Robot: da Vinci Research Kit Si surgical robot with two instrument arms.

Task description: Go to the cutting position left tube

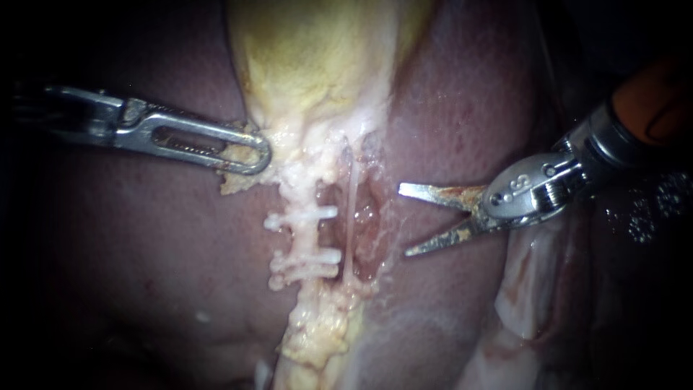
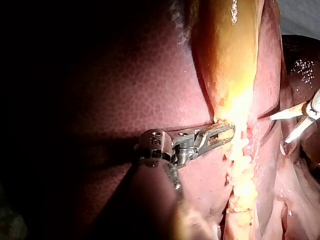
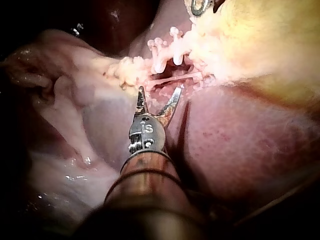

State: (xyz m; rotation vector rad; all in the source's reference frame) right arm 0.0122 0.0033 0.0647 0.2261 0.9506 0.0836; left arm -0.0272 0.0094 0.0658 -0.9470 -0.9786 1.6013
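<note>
The left tube [image 1: 306, 237] runs down from the yellow gallbladder [image 1: 317, 50] and carries white clips [image 1: 303, 215], one above and others lower [image 1: 307, 260]. Just right of it stretches a thin pale right tube [image 1: 351, 217]. My right instrument [image 1: 404, 220] has two blades, open, their tips pointing left and standing apart from the tubes. In the right wrist view these blades [image 3: 159, 97] sit just short of the thin tube [image 3: 175, 76] and the clips [image 3: 165, 50]. My left instrument [image 1: 253, 153] is shut on tissue at the gallbladder's neck, which shows between its jaws [image 2: 222, 134].
Dark red liver [image 1: 144, 253] lies on both sides of the tubes. A raw open pocket [image 1: 368, 224] sits right of the thin tube. Fatty yellow tissue [image 1: 317, 325] trails below the clips. A pale fold of tissue [image 1: 527, 289] lies under my right instrument's shaft.
</note>
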